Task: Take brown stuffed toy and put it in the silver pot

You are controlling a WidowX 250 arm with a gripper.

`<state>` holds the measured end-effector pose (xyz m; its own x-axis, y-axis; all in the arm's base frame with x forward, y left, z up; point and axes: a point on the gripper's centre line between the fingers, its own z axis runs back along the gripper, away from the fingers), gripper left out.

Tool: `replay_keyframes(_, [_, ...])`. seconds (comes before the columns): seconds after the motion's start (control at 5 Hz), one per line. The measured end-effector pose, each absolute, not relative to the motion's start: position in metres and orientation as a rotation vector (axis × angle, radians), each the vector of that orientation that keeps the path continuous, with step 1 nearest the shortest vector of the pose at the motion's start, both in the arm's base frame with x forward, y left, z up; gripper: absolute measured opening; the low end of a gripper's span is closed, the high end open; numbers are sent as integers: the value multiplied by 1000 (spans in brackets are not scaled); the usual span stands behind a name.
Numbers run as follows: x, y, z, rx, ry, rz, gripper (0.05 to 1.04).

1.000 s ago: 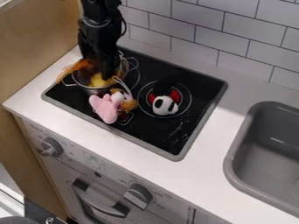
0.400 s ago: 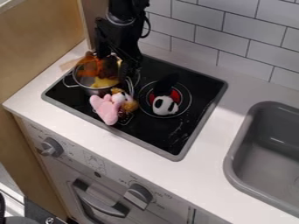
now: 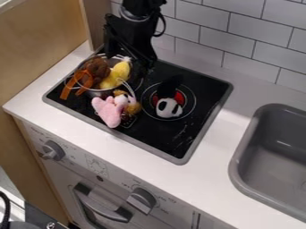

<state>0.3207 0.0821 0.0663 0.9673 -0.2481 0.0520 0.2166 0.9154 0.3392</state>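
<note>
Camera view: brown stuffed toy sits in silver pot, left of the gripper in view. Jaws spread, nothing pinched. Placement looks done; next move likely up and away from the toy, clear of the rim.

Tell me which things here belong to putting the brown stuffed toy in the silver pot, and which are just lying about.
For the job:
- silver pot
- brown stuffed toy, in the pot
- gripper, jaws apart

Just lying about:
- yellow toy, also in the pot
- pink toy
- panda toy
</note>
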Motion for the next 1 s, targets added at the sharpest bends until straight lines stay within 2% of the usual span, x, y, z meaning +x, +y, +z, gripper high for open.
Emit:
replay_keyframes(0.6, [316,54,84,323,-62,-186,1003])
replay_keyframes(1.0, [313,20,81,262,-58,-128,1003])
